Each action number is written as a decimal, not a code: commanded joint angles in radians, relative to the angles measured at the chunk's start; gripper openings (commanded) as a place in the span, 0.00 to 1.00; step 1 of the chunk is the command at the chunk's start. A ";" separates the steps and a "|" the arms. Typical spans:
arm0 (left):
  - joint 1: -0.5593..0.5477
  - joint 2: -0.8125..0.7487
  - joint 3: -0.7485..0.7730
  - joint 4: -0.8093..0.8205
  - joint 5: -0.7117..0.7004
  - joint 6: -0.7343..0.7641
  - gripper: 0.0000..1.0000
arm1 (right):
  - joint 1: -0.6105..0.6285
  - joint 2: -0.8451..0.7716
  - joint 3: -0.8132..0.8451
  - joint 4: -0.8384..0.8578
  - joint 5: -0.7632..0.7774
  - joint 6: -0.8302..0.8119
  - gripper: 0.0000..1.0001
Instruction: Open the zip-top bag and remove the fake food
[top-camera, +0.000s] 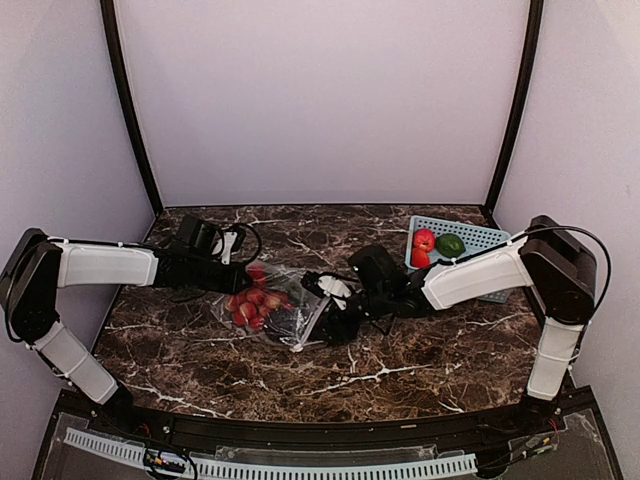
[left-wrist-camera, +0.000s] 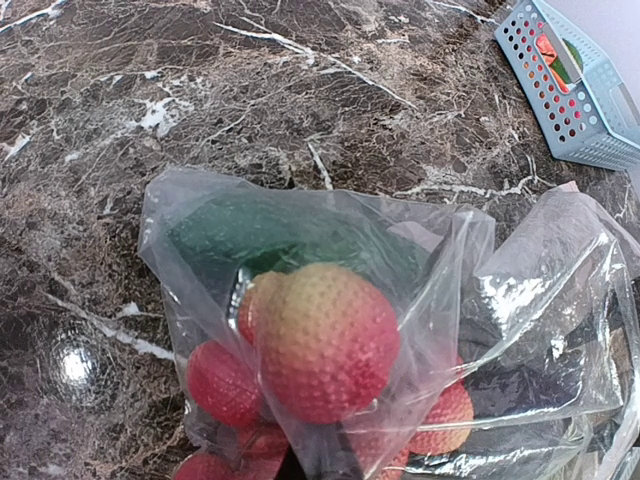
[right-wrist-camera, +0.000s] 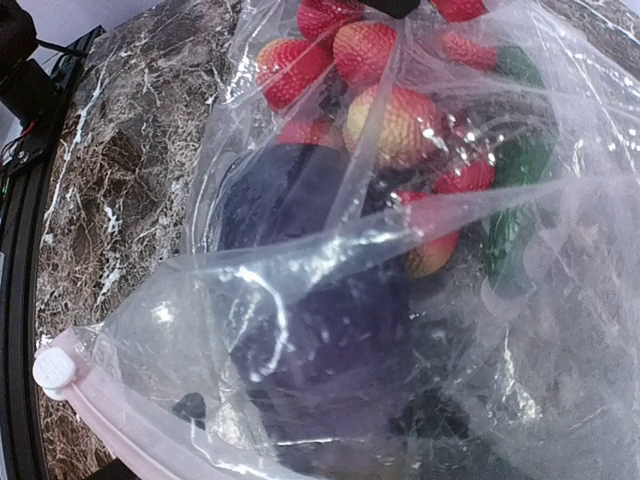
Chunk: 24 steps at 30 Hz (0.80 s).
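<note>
Our white-shelled left arm (top-camera: 100, 266) and right arm (top-camera: 470, 280) match, with black housings (top-camera: 560, 268) at every joint. Behind the jaws, the left gripper (top-camera: 248, 272) and right gripper (top-camera: 330, 315) are black with small white pieces, and thin black cables (top-camera: 250, 236) loop alongside.

From above, my left gripper (top-camera: 240, 276) and right gripper (top-camera: 327, 303) are too small to read the jaws. In my left wrist view the zip-top bag (left-wrist-camera: 500, 300) runs off at 6 o'clock, hiding my fingers; the blue basket (left-wrist-camera: 585, 110) is cut at 2 o'clock. Crinkled plastic blurs a dark purple piece (right-wrist-camera: 320, 330) in my right wrist view.
</note>
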<state>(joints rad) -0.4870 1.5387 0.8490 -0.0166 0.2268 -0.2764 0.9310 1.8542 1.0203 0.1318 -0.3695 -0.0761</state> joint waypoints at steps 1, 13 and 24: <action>0.007 -0.001 0.001 -0.003 0.008 0.007 0.01 | -0.009 0.031 0.042 -0.018 -0.020 -0.019 0.65; 0.007 0.001 0.009 -0.009 0.008 0.009 0.01 | -0.029 0.128 0.080 -0.050 -0.046 -0.072 0.61; 0.007 -0.002 0.012 -0.018 -0.016 0.014 0.01 | -0.038 0.029 0.025 -0.055 -0.015 -0.070 0.36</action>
<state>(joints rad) -0.4862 1.5391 0.8494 -0.0170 0.2272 -0.2729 0.9047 1.9667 1.0779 0.0891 -0.4049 -0.1421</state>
